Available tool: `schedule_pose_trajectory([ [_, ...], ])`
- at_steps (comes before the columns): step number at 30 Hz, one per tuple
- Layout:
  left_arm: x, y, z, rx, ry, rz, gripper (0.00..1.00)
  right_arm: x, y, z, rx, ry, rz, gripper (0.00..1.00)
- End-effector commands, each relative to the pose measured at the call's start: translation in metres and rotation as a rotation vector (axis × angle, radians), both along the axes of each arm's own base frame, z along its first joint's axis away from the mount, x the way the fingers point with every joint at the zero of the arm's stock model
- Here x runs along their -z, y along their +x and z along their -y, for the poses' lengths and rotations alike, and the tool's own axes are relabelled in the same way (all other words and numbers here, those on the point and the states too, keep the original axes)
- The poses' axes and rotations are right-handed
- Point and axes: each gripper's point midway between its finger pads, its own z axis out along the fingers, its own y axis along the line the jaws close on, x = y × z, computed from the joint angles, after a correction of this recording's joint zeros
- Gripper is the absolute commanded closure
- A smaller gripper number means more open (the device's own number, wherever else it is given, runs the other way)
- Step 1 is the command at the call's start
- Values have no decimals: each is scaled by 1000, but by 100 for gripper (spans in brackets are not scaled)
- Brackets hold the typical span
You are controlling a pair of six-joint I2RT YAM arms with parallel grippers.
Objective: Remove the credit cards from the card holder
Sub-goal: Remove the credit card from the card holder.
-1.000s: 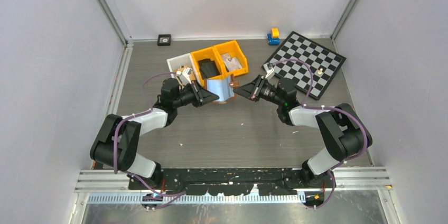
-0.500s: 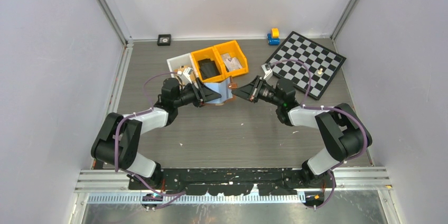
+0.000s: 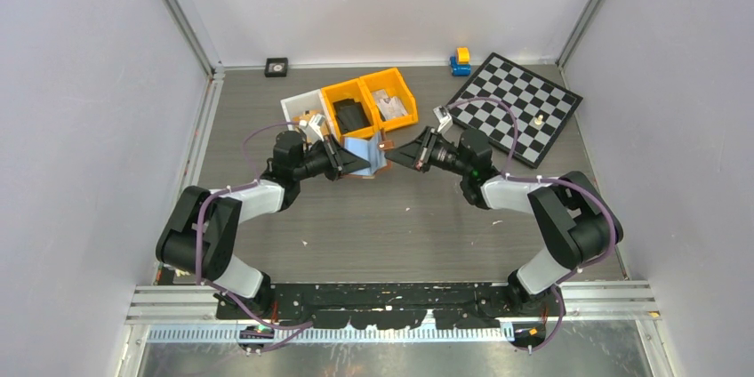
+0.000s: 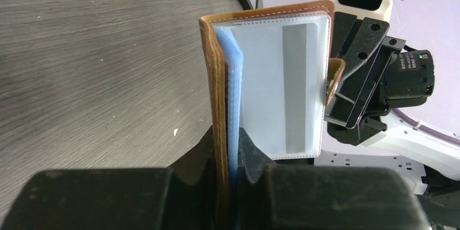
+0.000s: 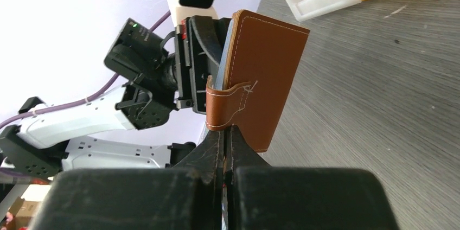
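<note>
The reddish-brown card holder is held upright by my left gripper above the table's middle. My left gripper is shut on its brown cover and pale blue sleeves. A whitish-grey credit card sits in a clear pocket. My right gripper is shut on nothing, its tips against the holder's small snap strap, beside the brown outer cover. In the top view the left gripper and right gripper nearly meet at the holder.
Two orange bins and a white bin stand just behind the holder; one orange bin holds a black wallet-like object. A chessboard lies at the back right, a blue-yellow toy beside it. A small black square is by the back wall.
My right gripper has moved left toward the left gripper. The holder's pale blue inside shows narrower, the covers folding closer together.
</note>
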Motion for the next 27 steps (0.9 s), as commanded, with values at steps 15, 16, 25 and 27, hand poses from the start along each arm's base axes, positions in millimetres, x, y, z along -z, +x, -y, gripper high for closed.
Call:
schedule_pose_trajectory([
  [15, -15, 3, 4, 4, 164, 125, 100, 36, 15, -3, 57, -270, -49, 68],
  [16, -16, 2, 5, 3, 179, 129, 99, 36, 15, -3, 54, -270, -48, 66],
  [25, -8, 1, 9, 20, 225, 116, 100, 31, 8, -11, 24, -268, -22, 52],
  [27, -8, 0, 13, 34, 218, 118, 99, 29, 6, -14, 14, -266, -12, 49],
])
